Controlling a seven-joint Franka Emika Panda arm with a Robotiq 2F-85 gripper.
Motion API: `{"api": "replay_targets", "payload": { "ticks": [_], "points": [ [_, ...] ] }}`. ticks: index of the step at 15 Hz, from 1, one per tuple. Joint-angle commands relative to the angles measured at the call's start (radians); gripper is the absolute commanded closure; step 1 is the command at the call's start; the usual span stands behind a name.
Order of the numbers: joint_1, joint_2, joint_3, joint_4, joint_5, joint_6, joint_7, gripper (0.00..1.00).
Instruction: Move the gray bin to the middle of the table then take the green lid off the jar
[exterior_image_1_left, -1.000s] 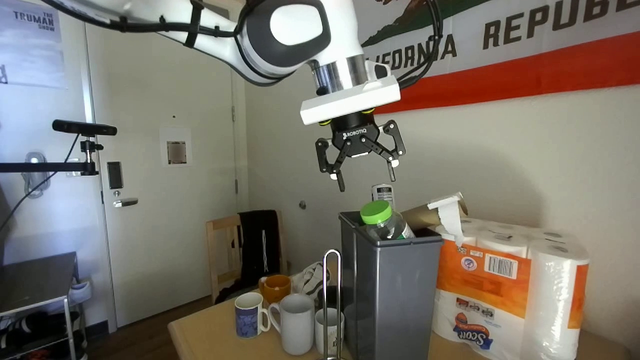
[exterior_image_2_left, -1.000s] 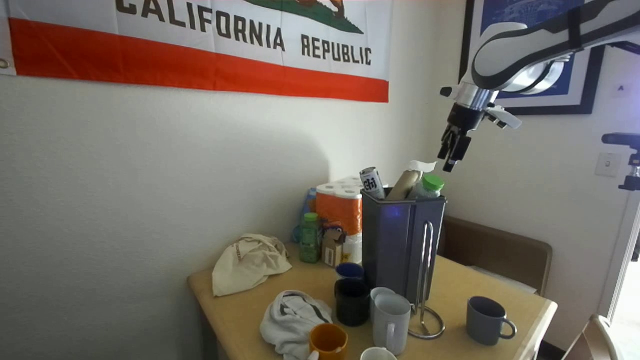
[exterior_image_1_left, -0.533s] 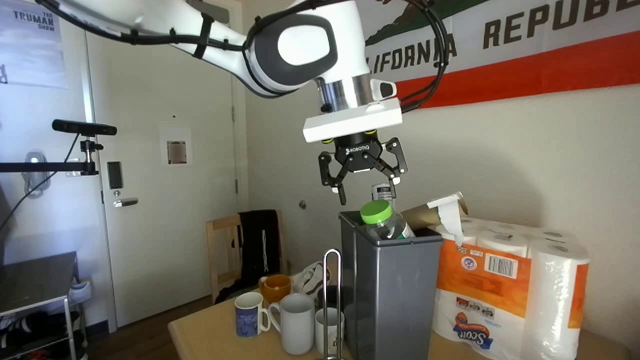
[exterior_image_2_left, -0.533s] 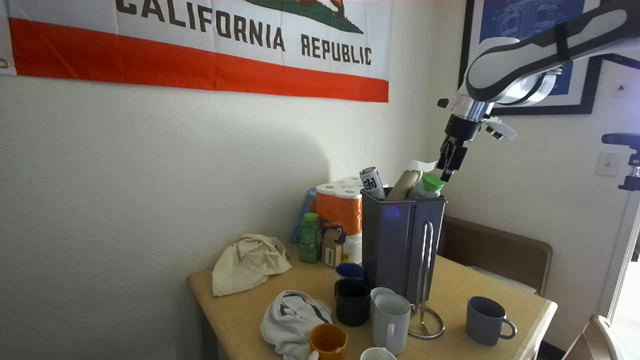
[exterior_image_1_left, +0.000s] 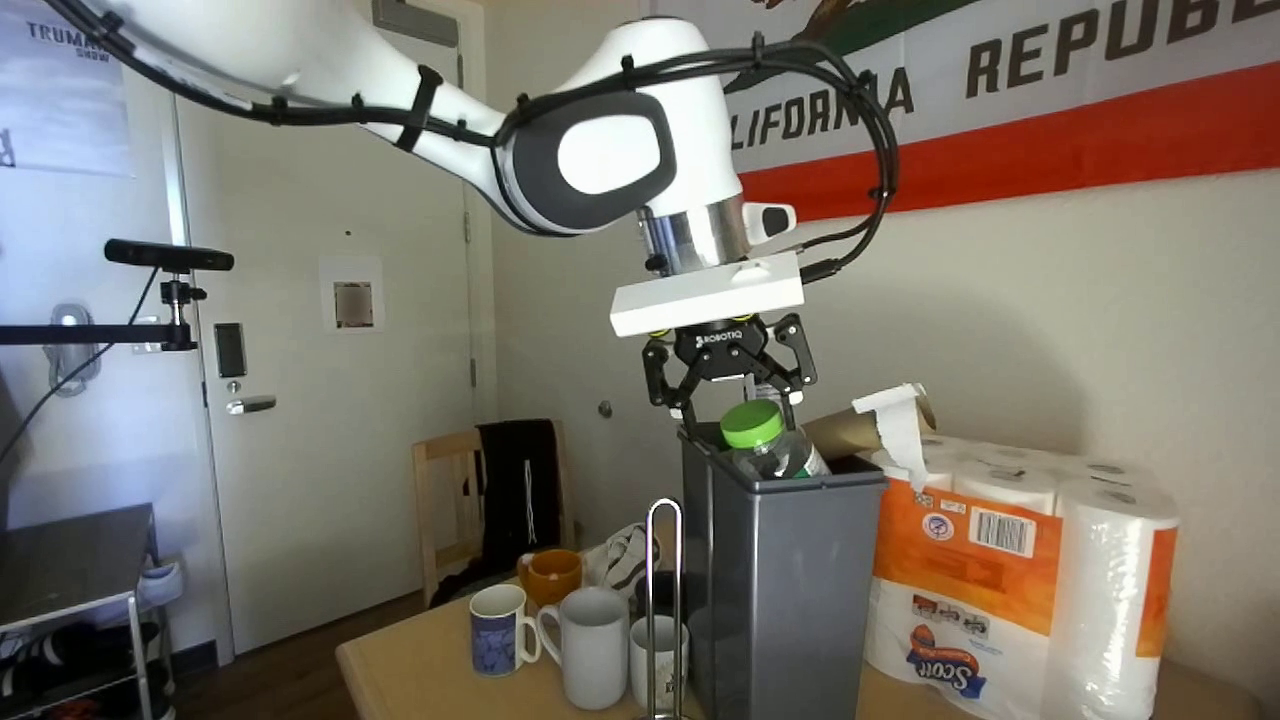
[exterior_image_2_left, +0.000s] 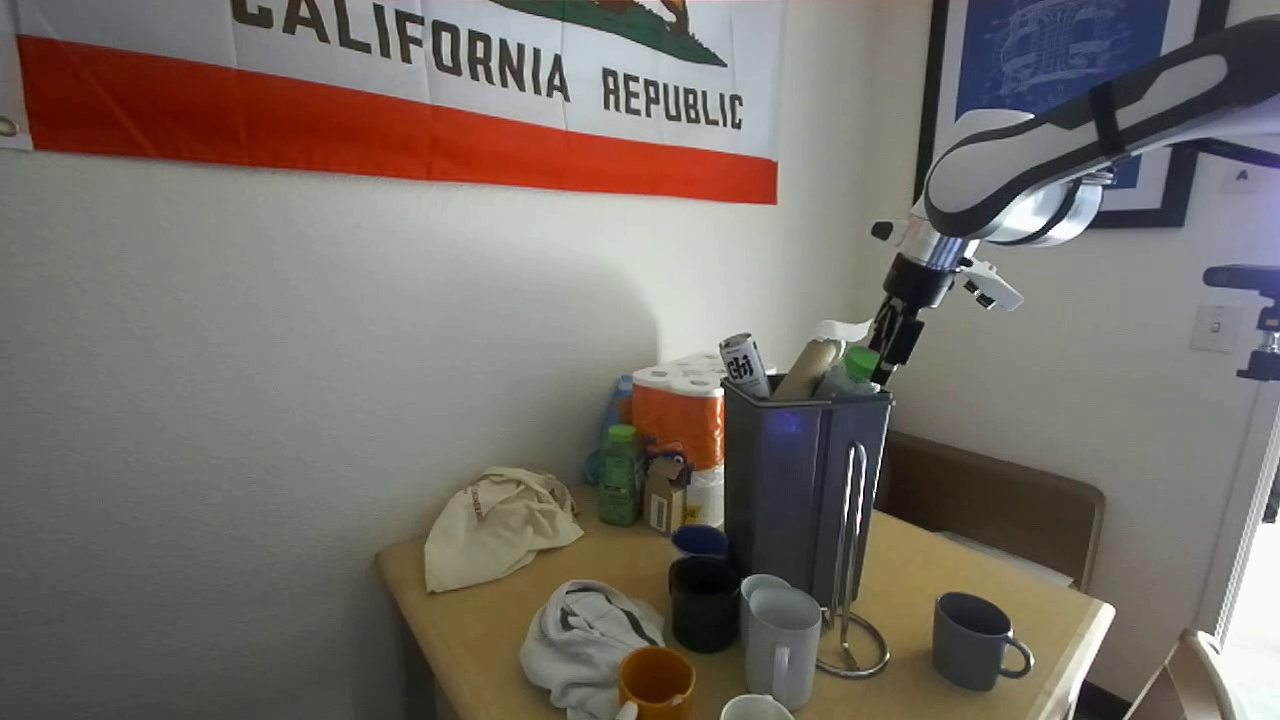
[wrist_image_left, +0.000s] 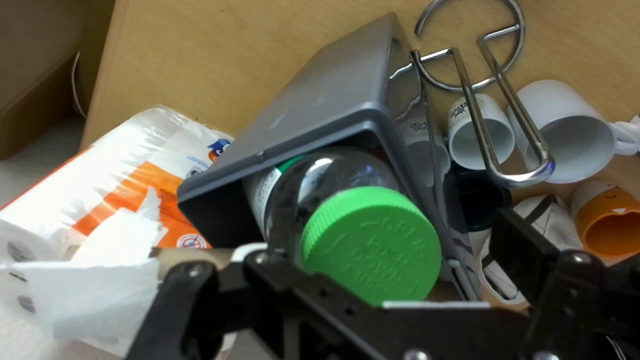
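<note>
The gray bin (exterior_image_1_left: 800, 600) stands upright on the tan table (exterior_image_1_left: 410, 680) and shows in both exterior views (exterior_image_2_left: 780, 490). The see-through jar (exterior_image_1_left: 768, 460) lies tilted inside its mouth with the green lid (exterior_image_1_left: 752, 424) on, facing up and out. The wrist view shows the lid (wrist_image_left: 372, 245) large, its lower edge hidden by my gripper, and the bin's wall (wrist_image_left: 325, 90). My gripper (exterior_image_1_left: 740, 415) is open, its fingertips at bin-rim height just behind the lid in this view. In an exterior view the gripper (exterior_image_2_left: 881, 376) is close to the lid's right side. Contact with the rim cannot be told.
A metal paper-towel stand (exterior_image_2_left: 850, 560) and several mugs (exterior_image_2_left: 783, 645) crowd the bin. The paper-towel pack (exterior_image_1_left: 1020, 580) is beside it. A can (exterior_image_2_left: 743, 362) and cardboard tube (exterior_image_2_left: 808, 370) stick out of the bin. A gray mug (exterior_image_2_left: 975, 640) is near the table edge.
My gripper has come down from well above the bin to its rim, staying open. The bin, jar and lid have not visibly moved.
</note>
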Motion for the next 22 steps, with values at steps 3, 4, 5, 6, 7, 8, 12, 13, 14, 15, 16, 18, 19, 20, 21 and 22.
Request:
{"api": "replay_targets", "payload": {
  "ticks": [3, 4, 5, 6, 7, 8, 12, 13, 14, 15, 16, 18, 19, 20, 21, 22],
  "points": [
    [-0.006, -0.019, 0.009, -0.07, 0.014, 0.099, 0.017, 0.37],
    [-0.006, -0.02, 0.01, -0.072, 0.013, 0.114, 0.018, 0.45],
    [-0.006, -0.023, 0.01, -0.074, 0.012, 0.124, 0.019, 0.53],
    [-0.006, -0.026, 0.01, -0.073, 0.012, 0.129, 0.019, 0.6],
    [-0.005, -0.029, 0.01, -0.073, 0.012, 0.131, 0.019, 0.63],
    [-0.005, -0.032, 0.011, -0.072, 0.013, 0.133, 0.02, 0.63],
    [-0.003, -0.049, 0.011, -0.061, 0.025, 0.118, 0.017, 0.63],
    [-0.003, -0.059, 0.011, -0.056, 0.025, 0.106, 0.02, 0.63],
    [-0.002, -0.067, 0.01, -0.054, 0.026, 0.101, 0.022, 0.63],
    [-0.001, -0.078, 0.01, -0.05, 0.029, 0.093, 0.025, 0.63],
    [0.001, -0.088, 0.009, -0.047, 0.034, 0.088, 0.026, 0.63],
    [0.004, -0.109, 0.006, -0.041, 0.037, 0.081, 0.041, 0.63],
    [0.006, -0.117, 0.004, -0.039, 0.039, 0.078, 0.041, 0.63],
    [0.007, -0.125, 0.002, -0.037, 0.037, 0.069, 0.044, 0.63],
    [0.008, -0.134, 0.001, -0.031, 0.033, 0.043, 0.051, 0.63],
    [0.009, -0.143, 0.0, -0.029, 0.028, 0.02, 0.062, 0.63]
  ]
}}
